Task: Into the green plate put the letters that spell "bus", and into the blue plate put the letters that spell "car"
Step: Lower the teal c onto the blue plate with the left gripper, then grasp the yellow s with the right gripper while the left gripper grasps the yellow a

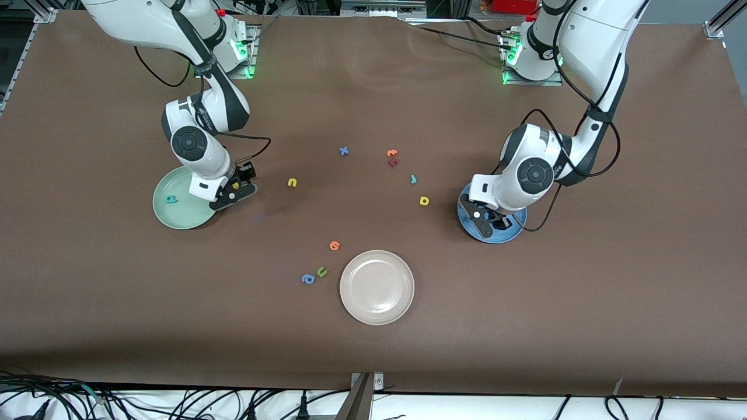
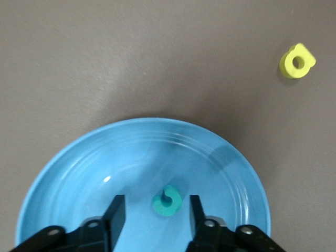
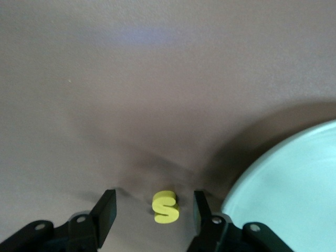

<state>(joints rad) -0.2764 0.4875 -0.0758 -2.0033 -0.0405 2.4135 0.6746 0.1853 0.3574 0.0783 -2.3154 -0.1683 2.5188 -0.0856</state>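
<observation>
Lying on the brown surface (image 1: 373,350) are three round plates. The green plate (image 1: 175,213) sits toward the right arm's end and holds one letter, the teal "b" (image 1: 170,199). The blue plate (image 2: 68,178) sits toward the left arm's end and holds the teal "c" (image 2: 167,201), which rests flat on the plate's floor. The cream-white plate (image 1: 377,287) is nearer to the front camera than both, and nothing is in it.

The left pincer (image 2: 157,212) is low over the blue plate, its fingers standing apart on each side of the teal "c" with a gap to it, so it has hold of nothing. The right pincer (image 3: 152,210) is down at the surface just beside the green plate's rim, its fingers also apart, with the yellow "s" (image 3: 166,206) lying between them and not gripped.

The yellow "u" (image 1: 292,182) lies on the surface between the two arms, closer to the green plate. The yellow "a" (image 1: 424,201) and the thin teal "r" (image 1: 413,179) lie near the blue plate. Near the cream-white plate are an orange letter (image 1: 334,245), a green "u" (image 1: 321,271) and a blue "a" (image 1: 307,279). A blue "x" (image 1: 344,151) lies farther from the camera. No brand writing can be read.
</observation>
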